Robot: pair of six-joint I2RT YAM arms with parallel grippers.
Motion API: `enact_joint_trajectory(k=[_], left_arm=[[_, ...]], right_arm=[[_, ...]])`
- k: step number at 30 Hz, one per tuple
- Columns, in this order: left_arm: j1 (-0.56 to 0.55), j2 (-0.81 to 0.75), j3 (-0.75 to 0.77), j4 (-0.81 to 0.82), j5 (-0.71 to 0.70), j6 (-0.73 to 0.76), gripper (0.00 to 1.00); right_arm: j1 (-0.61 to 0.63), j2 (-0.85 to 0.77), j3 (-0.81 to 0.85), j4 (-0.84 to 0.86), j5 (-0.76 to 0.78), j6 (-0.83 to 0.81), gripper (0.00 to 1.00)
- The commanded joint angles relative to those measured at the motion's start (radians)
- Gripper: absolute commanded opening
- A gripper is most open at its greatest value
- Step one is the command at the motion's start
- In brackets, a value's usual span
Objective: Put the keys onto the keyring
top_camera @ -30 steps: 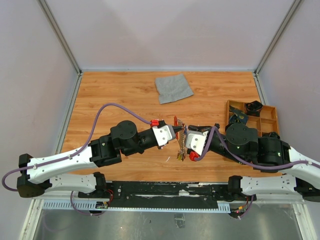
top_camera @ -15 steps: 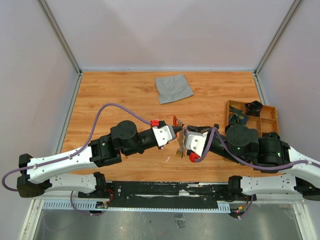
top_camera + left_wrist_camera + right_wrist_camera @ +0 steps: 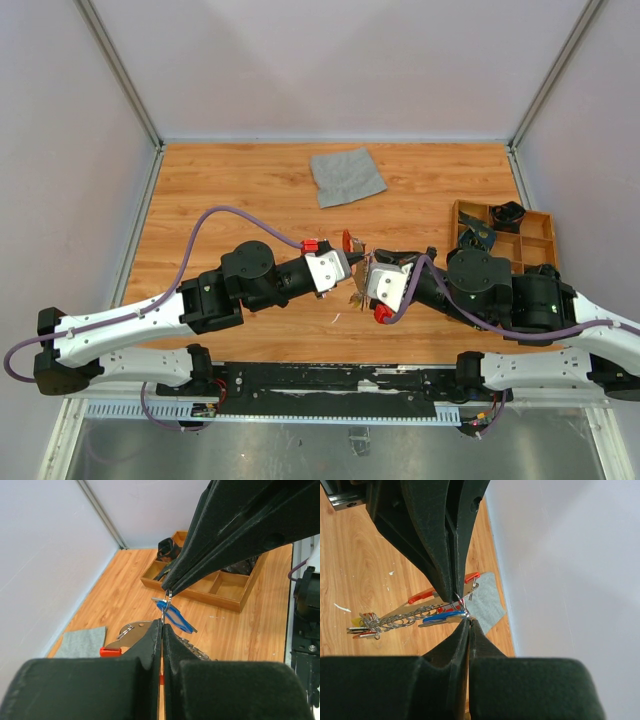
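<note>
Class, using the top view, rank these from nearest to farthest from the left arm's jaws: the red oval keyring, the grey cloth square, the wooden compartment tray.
1. Red oval keyring, right at the jaws of the left gripper, mid-table.
2. Grey cloth square, beyond it toward the far edge.
3. Wooden compartment tray, off at the right side.

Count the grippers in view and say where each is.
2. The left gripper and the right gripper meet tip to tip over the table, both shut on a small silver ring.
</note>
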Motion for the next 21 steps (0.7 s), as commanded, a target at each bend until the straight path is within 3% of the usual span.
enact_joint_trajectory(k=[1, 21], left_arm=[[-0.009, -0.010, 0.034, 0.045, 0.014, -0.001, 0.01], [-0.009, -0.018, 0.037, 0.052, 0.017, -0.001, 0.00]], right_arm=[[0.014, -0.001, -0.010, 0.011, 0.032, -0.003, 0.01], [0.014, -0.005, -0.053, 0.011, 0.000, 0.041, 0.01]])
